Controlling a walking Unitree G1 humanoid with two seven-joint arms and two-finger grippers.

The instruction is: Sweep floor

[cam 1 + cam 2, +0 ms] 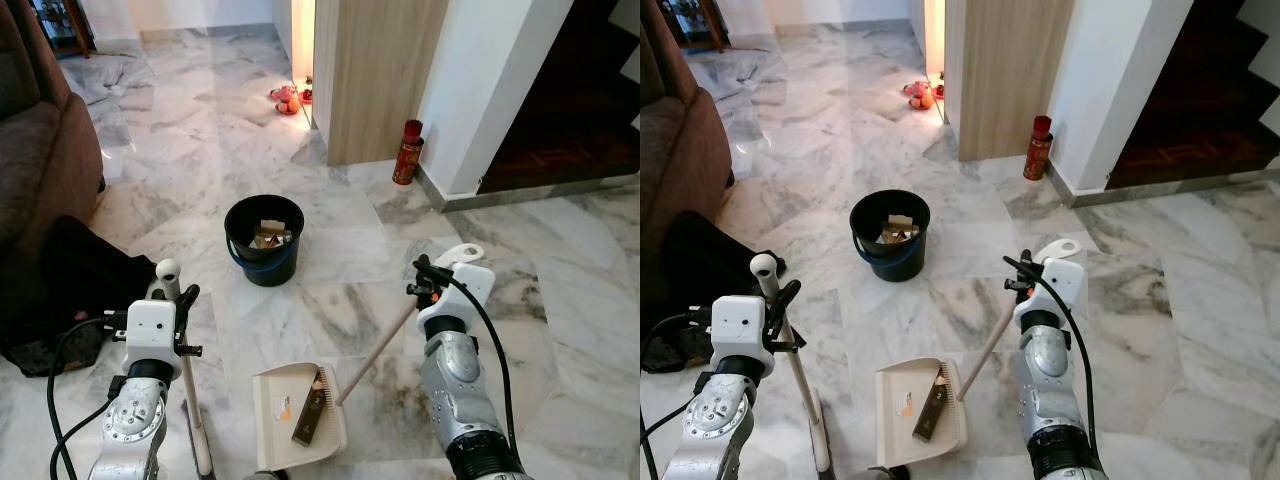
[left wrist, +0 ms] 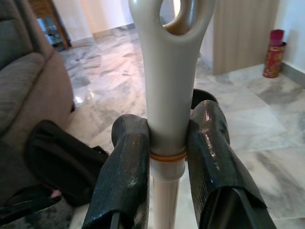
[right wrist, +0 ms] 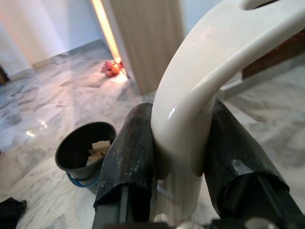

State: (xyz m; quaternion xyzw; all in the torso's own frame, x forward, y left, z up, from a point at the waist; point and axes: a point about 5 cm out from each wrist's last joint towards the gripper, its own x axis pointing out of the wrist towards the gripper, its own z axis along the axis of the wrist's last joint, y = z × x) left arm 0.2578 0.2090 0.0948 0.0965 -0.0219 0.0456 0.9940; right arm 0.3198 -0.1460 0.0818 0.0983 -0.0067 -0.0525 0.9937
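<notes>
Debris already lies in dustpan and bucket; left gripper clamps broom handle; right gripper clamps dustpan handle; emptying remains.

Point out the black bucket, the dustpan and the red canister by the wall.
black bucket (image 1: 252, 271): left eye view, on its front outer wall.
dustpan (image 1: 275, 440): left eye view, on a bare part of its tray.
red canister (image 1: 406, 158): left eye view, on its body.

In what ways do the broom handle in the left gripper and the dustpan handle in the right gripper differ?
The broom handle stands nearly upright, while the dustpan handle slants down to the dustpan on the floor. The broom handle ends in a small rounded loop; the dustpan handle ends in a broad curved grip. Both are cream-coloured, and each is clamped: one in the left gripper, the other in the right gripper.
</notes>
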